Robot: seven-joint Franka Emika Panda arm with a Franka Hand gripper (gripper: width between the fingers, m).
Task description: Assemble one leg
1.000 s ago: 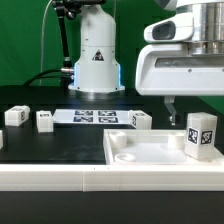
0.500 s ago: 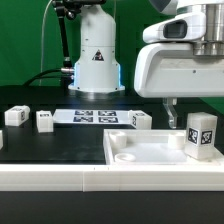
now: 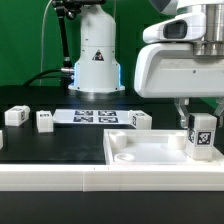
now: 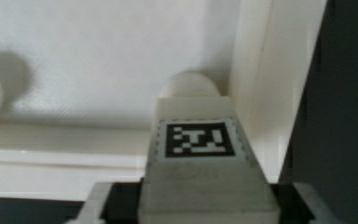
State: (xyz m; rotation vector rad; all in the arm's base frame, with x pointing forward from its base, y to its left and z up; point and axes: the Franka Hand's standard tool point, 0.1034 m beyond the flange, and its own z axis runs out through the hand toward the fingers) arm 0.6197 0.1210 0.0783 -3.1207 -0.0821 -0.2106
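On the black table: a wide white tray-like plastic panel lay nearest the camera, towards the exterior view's right, with a raised rim and a round recess in its near left corner.
Task's thing: a small white plastic rectangular block with a square black-and-white marker tag on its face, the leg, stood upright over the panel's right end in the exterior view. Whether its lower end touched the panel floor could not be told.
Gripper: the arm's two-finger gripper hung from a bulky white and grey housing above the leg.
Jaws: closed down to the leg's width and gripping it. In the wrist view the grey fingers pressed against both sides of the leg, with no gap showing.
Wrist view backdrop: the white panel filled the space behind the leg, its rim running alongside, with dark table beyond it.
Other blocks: four more small white tagged blocks sat on the table. One was far to the exterior view's left, two near it, and one just behind the panel.
Marker board: a thin flat white marker board with several tags lay between the third and fourth blocks.
Background: a white robot base stood behind the marker board, against a green backdrop.
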